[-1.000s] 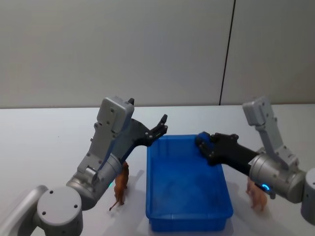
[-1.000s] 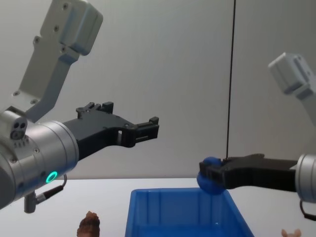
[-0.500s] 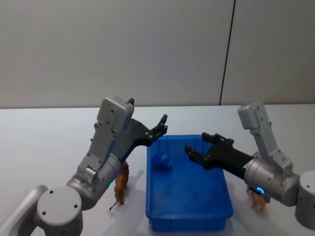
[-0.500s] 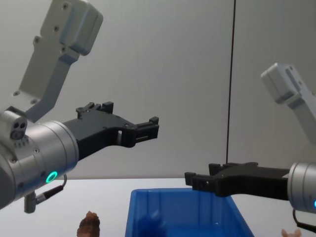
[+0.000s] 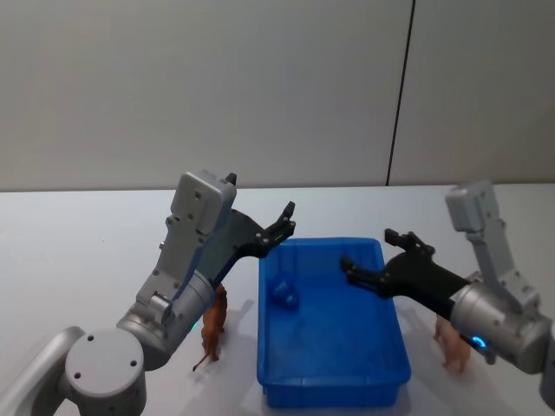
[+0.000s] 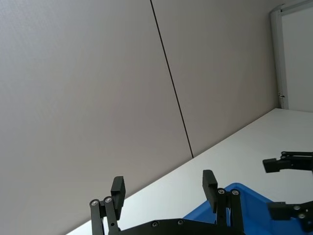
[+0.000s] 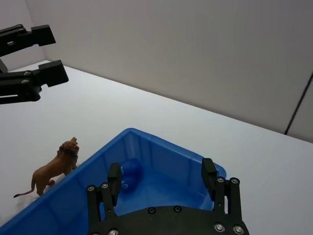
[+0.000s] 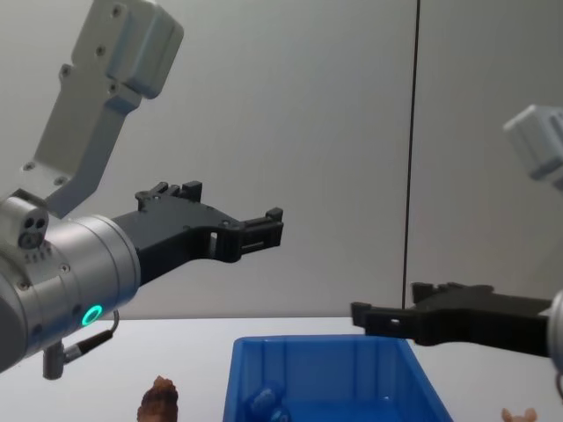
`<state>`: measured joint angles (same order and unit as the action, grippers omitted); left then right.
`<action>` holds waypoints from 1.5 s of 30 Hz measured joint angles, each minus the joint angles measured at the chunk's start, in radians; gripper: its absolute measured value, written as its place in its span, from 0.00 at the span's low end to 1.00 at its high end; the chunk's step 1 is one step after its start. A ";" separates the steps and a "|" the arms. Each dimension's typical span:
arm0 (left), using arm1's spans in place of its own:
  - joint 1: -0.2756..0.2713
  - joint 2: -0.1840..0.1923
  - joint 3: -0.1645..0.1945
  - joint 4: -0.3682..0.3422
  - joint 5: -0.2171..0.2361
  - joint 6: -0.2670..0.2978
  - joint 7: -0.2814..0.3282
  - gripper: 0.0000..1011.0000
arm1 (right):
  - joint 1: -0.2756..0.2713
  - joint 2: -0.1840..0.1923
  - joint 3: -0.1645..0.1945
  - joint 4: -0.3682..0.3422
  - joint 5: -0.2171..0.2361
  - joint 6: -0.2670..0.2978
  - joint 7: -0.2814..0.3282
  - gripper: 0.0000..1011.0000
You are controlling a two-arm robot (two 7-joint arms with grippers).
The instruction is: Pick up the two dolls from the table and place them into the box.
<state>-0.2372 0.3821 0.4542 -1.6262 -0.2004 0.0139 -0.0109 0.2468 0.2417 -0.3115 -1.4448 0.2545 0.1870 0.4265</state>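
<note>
The right claw (image 5: 366,250) hangs wide open and empty above the blue box (image 5: 332,392). A small blue lump (image 5: 284,293) lies inside, below it and toward the left claw (image 5: 287,219). That one, spread and empty too, hovers over the box's far corner. The brown lion (image 5: 212,325) stands on the table (image 5: 78,260) under its arm, and the pink figure (image 5: 453,345) under the right arm.

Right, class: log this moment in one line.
left gripper open, raised | right gripper open, over box | brown doll, pink doll on table
</note>
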 joint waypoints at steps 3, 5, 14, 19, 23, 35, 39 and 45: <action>0.000 0.000 0.000 0.000 0.000 0.000 0.000 0.99 | -0.022 0.017 0.009 -0.023 0.013 0.001 -0.014 0.99; 0.000 0.000 0.000 0.000 0.000 0.000 0.000 0.99 | -0.038 0.031 0.015 -0.039 0.021 0.005 -0.025 0.99; 0.000 0.000 0.000 0.000 0.000 0.000 0.000 0.99 | -0.101 0.087 0.041 -0.097 0.053 0.028 -0.057 0.99; 0.000 0.000 0.000 0.000 0.000 0.000 0.000 0.99 | -0.141 0.122 0.058 -0.130 0.072 0.047 -0.077 0.99; 0.000 0.000 0.000 0.000 0.000 0.000 0.000 0.99 | -0.167 0.143 0.069 -0.150 0.085 0.061 -0.091 0.99; 0.000 0.000 0.000 0.000 0.000 0.000 0.000 0.99 | -0.218 0.188 0.088 -0.184 0.110 0.116 -0.121 0.99; 0.000 0.000 0.000 0.000 0.000 0.000 0.000 0.99 | -0.225 0.193 0.089 -0.185 0.111 0.137 -0.126 0.99; 0.000 0.000 0.000 0.000 0.000 0.000 0.000 0.99 | -0.226 0.193 0.087 -0.172 0.111 0.169 -0.129 0.99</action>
<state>-0.2371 0.3821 0.4542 -1.6262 -0.2003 0.0139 -0.0109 0.0208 0.4351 -0.2240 -1.6172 0.3650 0.3564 0.2977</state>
